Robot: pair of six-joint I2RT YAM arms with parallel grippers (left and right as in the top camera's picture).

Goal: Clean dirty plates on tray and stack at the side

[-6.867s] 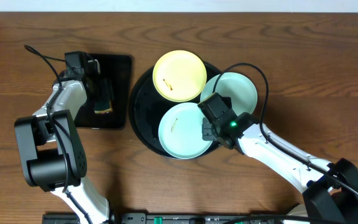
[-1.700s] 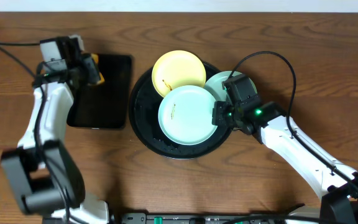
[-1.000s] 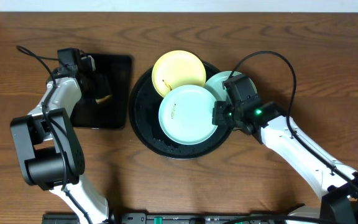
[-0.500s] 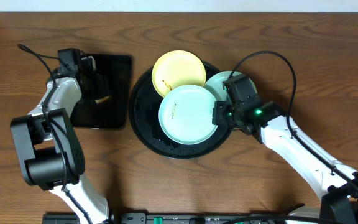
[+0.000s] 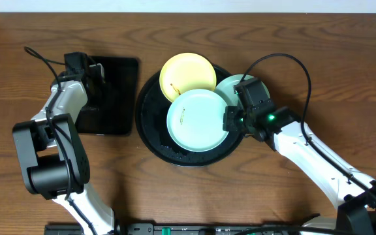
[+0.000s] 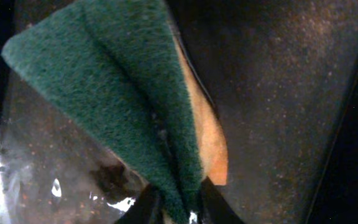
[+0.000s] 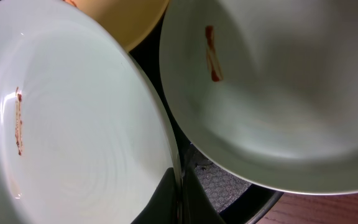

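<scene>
While right tool (image 7: 180, 191) pinches rim of front mint plate (image 5: 198, 121), left tool (image 6: 178, 205) grasping sponge (image 6: 123, 93) over rectangular tray (image 5: 121, 88).

Plates (image 5: 196, 121) smooth plastic; tray (image 5: 150, 124) glossy; sponge (image 6: 123, 99) rough.

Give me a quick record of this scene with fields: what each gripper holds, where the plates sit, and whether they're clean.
Left gripper: shut on sponge, over rectangular tray
Right gripper: shut on rim of front green plate
Plates: yellow and rear green plates on round tray; front green plate, held up above it, overlaps yellow plate and rear green plate
Condition: a brown smear on each plate
Stacked at the side: none yet
</scene>
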